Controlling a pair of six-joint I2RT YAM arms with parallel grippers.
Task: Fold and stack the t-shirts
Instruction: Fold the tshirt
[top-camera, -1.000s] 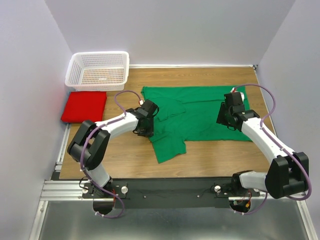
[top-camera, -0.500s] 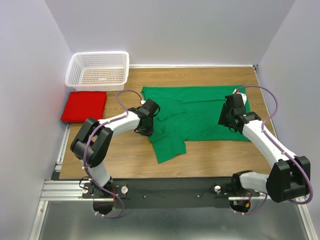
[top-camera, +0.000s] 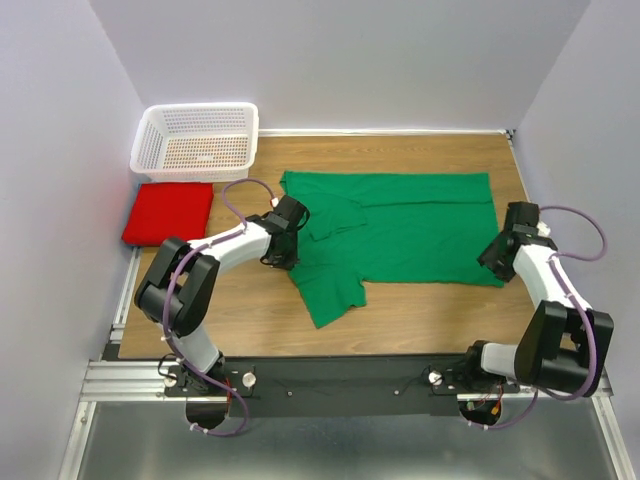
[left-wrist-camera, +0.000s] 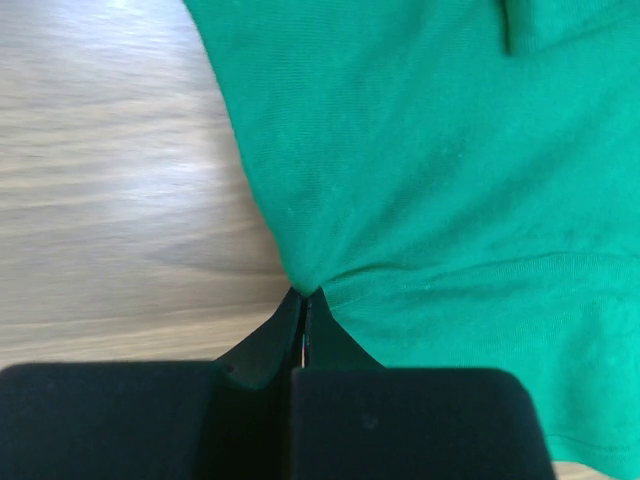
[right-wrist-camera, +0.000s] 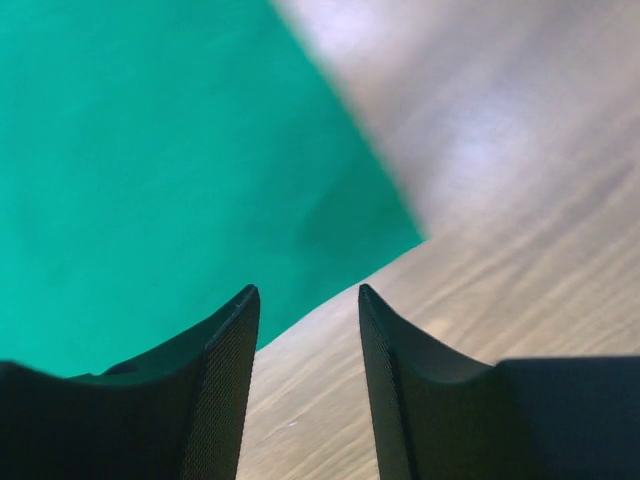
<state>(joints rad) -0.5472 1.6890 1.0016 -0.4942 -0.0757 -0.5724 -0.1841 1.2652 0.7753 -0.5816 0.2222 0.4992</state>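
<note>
The green t-shirt (top-camera: 400, 225) lies spread on the wooden table, one sleeve (top-camera: 330, 292) trailing toward the near edge. My left gripper (top-camera: 286, 260) is shut, pinching the shirt's left edge; the left wrist view shows the green cloth (left-wrist-camera: 420, 180) puckered at the closed tips (left-wrist-camera: 303, 293). At the shirt's near right corner, my right gripper (top-camera: 490, 257) stands open and empty. In the right wrist view, its fingers (right-wrist-camera: 305, 292) straddle bare wood just beside the green corner (right-wrist-camera: 160, 160). The red t-shirt (top-camera: 168, 212) lies folded at the table's left edge.
A white perforated basket (top-camera: 195, 140) stands at the back left corner, just behind the red shirt. Bare wood (top-camera: 430, 310) shows along the near side of the table. Grey walls close in on the left, back and right.
My left gripper has closed on the green shirt's left edge and drawn it slightly left. My right arm has swung off the shirt, out to its near right corner.
</note>
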